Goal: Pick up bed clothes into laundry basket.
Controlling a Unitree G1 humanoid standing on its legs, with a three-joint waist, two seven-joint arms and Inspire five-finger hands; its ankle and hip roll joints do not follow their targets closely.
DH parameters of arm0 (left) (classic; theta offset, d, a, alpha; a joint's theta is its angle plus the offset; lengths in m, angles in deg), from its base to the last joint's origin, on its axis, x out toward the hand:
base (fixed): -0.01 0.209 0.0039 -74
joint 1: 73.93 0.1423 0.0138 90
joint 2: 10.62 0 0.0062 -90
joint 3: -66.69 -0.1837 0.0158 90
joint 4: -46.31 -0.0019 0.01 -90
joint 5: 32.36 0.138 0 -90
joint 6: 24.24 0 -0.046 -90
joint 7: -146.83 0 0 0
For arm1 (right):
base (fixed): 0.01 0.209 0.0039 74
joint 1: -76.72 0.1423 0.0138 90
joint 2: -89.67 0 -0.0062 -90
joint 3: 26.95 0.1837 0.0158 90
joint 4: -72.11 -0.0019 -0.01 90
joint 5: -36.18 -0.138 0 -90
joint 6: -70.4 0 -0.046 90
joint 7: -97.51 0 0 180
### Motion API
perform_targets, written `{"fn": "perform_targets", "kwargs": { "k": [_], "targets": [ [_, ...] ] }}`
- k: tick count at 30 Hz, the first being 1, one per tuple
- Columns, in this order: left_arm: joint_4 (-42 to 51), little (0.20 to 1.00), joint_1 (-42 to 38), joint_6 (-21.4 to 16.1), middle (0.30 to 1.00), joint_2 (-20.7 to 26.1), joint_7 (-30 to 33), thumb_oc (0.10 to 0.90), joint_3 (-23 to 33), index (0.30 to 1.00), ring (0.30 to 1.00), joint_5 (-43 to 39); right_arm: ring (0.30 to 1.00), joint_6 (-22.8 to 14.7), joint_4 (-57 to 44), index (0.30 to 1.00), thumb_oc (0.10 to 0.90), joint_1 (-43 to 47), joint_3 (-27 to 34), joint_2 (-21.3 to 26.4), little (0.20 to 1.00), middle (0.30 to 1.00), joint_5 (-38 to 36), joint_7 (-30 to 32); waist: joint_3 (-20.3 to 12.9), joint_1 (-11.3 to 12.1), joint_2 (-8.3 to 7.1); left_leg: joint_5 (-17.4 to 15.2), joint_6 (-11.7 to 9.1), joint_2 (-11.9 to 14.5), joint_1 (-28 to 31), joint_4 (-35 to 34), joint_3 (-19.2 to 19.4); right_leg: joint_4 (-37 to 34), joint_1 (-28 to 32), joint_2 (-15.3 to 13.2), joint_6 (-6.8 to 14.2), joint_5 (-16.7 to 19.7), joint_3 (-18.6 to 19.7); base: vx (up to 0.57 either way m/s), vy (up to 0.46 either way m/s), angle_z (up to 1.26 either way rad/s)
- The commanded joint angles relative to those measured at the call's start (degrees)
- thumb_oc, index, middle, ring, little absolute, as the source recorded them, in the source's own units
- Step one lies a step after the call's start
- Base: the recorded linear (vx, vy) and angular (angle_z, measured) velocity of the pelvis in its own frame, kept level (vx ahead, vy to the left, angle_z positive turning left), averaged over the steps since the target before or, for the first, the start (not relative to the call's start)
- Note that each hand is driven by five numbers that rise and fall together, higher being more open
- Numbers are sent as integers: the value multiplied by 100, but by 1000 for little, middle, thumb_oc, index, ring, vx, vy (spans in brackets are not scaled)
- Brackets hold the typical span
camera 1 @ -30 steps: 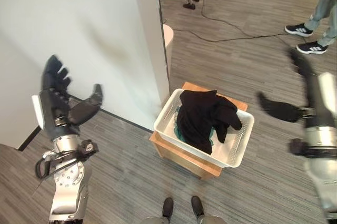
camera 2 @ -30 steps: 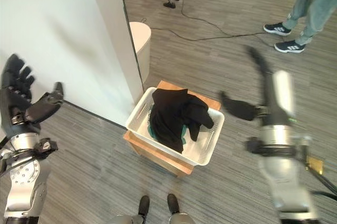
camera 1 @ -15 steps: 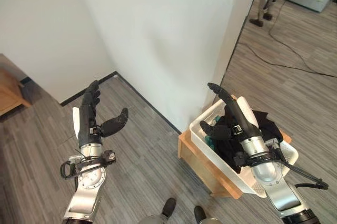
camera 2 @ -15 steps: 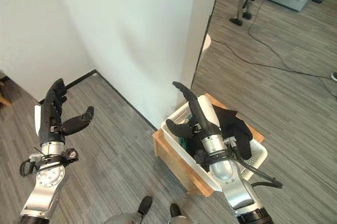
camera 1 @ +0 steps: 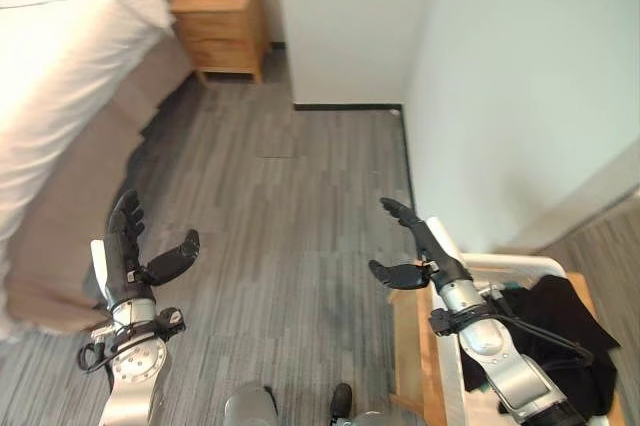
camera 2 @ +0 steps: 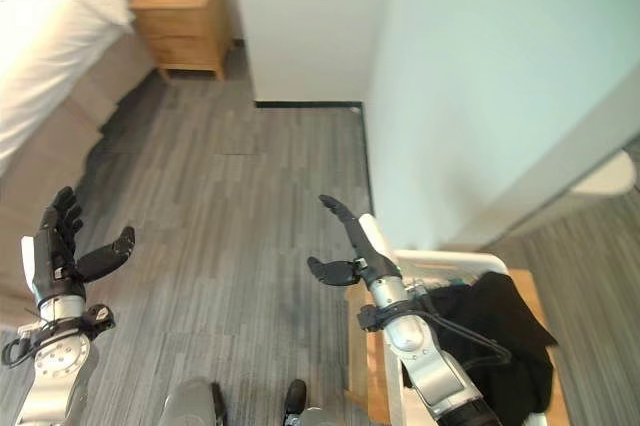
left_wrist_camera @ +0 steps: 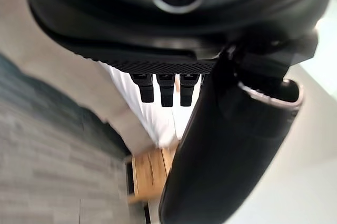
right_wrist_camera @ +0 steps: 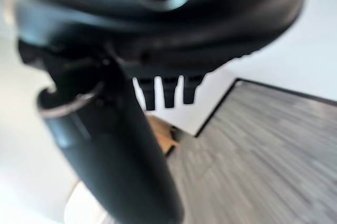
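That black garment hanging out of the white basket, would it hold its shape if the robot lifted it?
Probably not. The black garment slumps in soft folds over the laundry basket rim, so it would likely droop and dangle. It looks light for its bulk, and a trailing part might snag the rim.

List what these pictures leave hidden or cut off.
- Bed: cut by the left eye view's upper left edge; clothes on it cannot be told.
- Laundry basket: partly behind the right arm, cut by the bottom edge.
- Black garment: hides the basket's contents.
- Nightstand: items on top too small.
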Motion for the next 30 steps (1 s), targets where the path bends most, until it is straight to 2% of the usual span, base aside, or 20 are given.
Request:
{"fn": "perform_targets", "kwargs": {
  "k": [1,2,3,4,5,6,8,9,10,12,13,15,16,18,19,20,21,23,27,30],
  "targets": [
    [590,900,-260,-252,900,275,-352,800,-24,900,900,74,900,-473,53,900,800,273,524,-257,900,900,-168,117,-767,-477,286,36,568,-131,1022,-2407,135,750,-842,-517,872,-777,-297,-336,144,312],
    [613,900,-215,-232,900,260,-417,800,-11,900,900,89,900,-466,53,900,800,192,615,-263,900,900,-155,115,-839,-557,331,-139,661,-280,1206,-2987,233,788,-870,-623,983,-682,-432,-219,186,338],
    [623,900,-181,-205,900,248,-448,800,11,900,900,125,900,-445,39,900,800,137,639,-288,900,900,-117,74,-858,-571,360,-373,748,-467,1281,-3376,199,838,-918,-681,1043,-585,-472,-182,240,351],
    [622,900,-184,-189,900,239,-467,800,15,900,900,142,900,-438,57,900,800,160,651,-293,900,900,-101,70,-873,-581,395,-459,890,-659,1345,-3695,68,1006,-1026,-741,1122,-492,-497,-255,293,249],
    [633,900,-301,-192,900,242,-488,800,-41,900,900,153,900,-401,92,900,800,307,649,-356,900,900,-89,79,-820,-557,384,-370,1097,-917,1299,-4105,-148,1457,-1276,-923,1289,-324,-487,-184,246,137],
    [635,900,-314,-187,900,247,-490,800,-41,900,900,153,900,-397,97,900,800,321,655,-362,900,900,-87,78,-818,-565,372,-354,1119,-946,1298,-4138,-162,1489,-1297,-959,1311,-322,-489,-199,263,30],
    [748,900,-366,-173,900,261,-476,800,-65,900,900,287,900,-419,21,900,800,405,623,-491,900,900,-63,50,-719,-468,292,-253,1333,-1260,1315,-4564,-446,2060,-1507,-1092,1555,-305,-168,-141,145,56],
    [778,900,-400,-190,900,255,-447,800,-91,900,900,290,900,-419,4,900,800,439,576,-524,900,900,-23,33,-663,-465,230,-228,1378,-1343,1294,-4616,-640,2244,-1594,-1128,1746,-172,187,-231,13,78],
    [791,900,-495,-241,900,221,-394,800,-211,900,900,230,900,-403,86,900,800,578,478,-535,900,900,56,79,-547,-488,122,-38,1441,-1464,1086,-4645,-955,2282,-1782,-949,1899,108,1135,-245,-27,103],
    [875,900,-592,-295,900,219,-407,800,-313,900,900,89,900,-407,60,900,800,664,476,-504,900,900,104,105,-519,-448,100,94,1456,-1568,872,-4659,-1388,2155,-1833,-610,1964,14,2253,-180,-42,169],
    [961,900,-733,-365,900,212,-511,800,-511,900,900,-74,900,-422,5,900,800,677,579,-415,900,900,94,155,-541,-548,78,138,1472,-1716,679,-4659,-1945,1830,-1656,-303,1924,-201,3297,-45,-44,145],
    [949,900,-848,-386,900,172,-616,800,-679,900,900,-198,900,-429,-3,900,800,733,623,-358,900,900,-52,98,-620,-724,21,201,1475,-1851,545,-4659,-2255,1606,-1574,26,1871,-137,4131,-20,-52,205],
    [896,900,-889,-408,900,144,-756,800,-765,900,900,-399,900,-468,40,900,800,861,608,-338,900,900,-326,13,-696,-727,-37,260,1473,-1961,423,-4659,-2489,1247,-1392,152,1734,-230,4472,-13,-114,242],
    [723,900,-917,-357,900,143,-769,800,-828,900,900,-442,900,-458,93,900,800,1146,502,-251,900,900,-516,-35,-788,-710,-82,311,1416,-1981,387,-4659,-2685,990,-1260,144,1718,-139,4499,53,-184,170],
    [587,900,-836,-333,900,83,-742,800,-818,900,900,-563,900,-393,135,900,800,1412,388,-142,900,900,-579,-55,-861,-686,-95,346,1403,-1970,370,-4659,-2624,708,-1080,98,1726,-62,4524,105,-209,110],
    [517,900,-614,-293,900,57,-797,800,-742,900,900,-569,900,-361,97,900,800,1509,356,-60,900,900,-605,-128,-958,-587,-99,365,1386,-1948,358,-4659,-2587,397,-840,16,1703,-61,4560,76,-143,26],
    [525,900,-600,-292,900,54,-800,800,-738,900,900,-569,900,-360,97,900,800,1506,350,-58,900,900,-607,-130,-958,-587,-99,361,1388,-1951,370,-4659,-2582,356,-811,7,1704,-44,4564,49,-146,-46],
    [451,900,-388,-198,900,44,-802,800,-630,900,900,-630,900,-295,108,900,800,1572,232,-57,900,900,-666,-171,-953,-413,-110,432,1297,-1813,303,-4659,-2586,89,-570,-77,1677,-70,4539,-64,-171,-77],
    [461,900,-408,-111,900,61,-825,800,-685,900,900,-704,900,-242,147,900,800,1403,276,-80,900,900,-623,-92,-893,-427,-136,484,1220,-1692,222,-4604,-2659,169,-553,-100,1575,-198,4238,-61,-58,9],
    [364,900,-343,-64,900,105,-869,800,-674,900,900,-650,900,-229,167,900,800,1294,341,-151,900,900,-655,-88,-962,-533,-150,484,1217,-1658,284,-4652,-2618,221,-487,-189,1567,-237,3937,20,-9,61]
  ]
}}
